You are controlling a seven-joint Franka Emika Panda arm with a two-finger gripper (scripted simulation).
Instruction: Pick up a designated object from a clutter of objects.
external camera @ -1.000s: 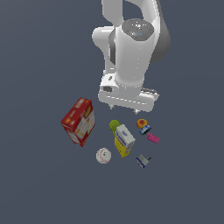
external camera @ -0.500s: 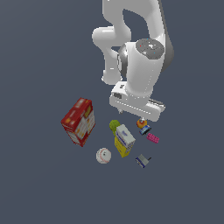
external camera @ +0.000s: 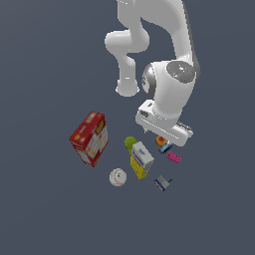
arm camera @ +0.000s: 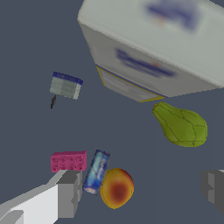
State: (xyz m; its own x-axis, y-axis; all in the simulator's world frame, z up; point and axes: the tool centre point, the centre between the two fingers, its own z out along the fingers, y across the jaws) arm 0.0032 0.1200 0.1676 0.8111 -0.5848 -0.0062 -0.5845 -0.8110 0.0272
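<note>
The designated object [arm camera: 96,172] is a small oblong, box-shaped blue piece with light-blue and white print, lying between the pink brick [arm camera: 68,161] and the orange fruit [arm camera: 117,188]. In the exterior view it shows as a dark speck [external camera: 166,148] just under the arm's hand. My gripper [arm camera: 141,190] is open above it, one finger [arm camera: 68,192] close beside the piece and the brick, the other finger [arm camera: 214,186] far on the opposite side. The fruit and the blue piece both lie between the fingers. Nothing is held.
A yellow-white box [arm camera: 157,48] [external camera: 141,159] and a green lump [arm camera: 181,126] [external camera: 130,143] lie close by. A grey-blue boxy piece [arm camera: 65,85] [external camera: 162,183] sits apart. A red carton [external camera: 89,138] and a white baseball [external camera: 118,177] lie toward the exterior view's left.
The arm has come down and shifted toward the exterior view's right, its hand now low over the orange fruit and pink brick. The objects have not moved.
</note>
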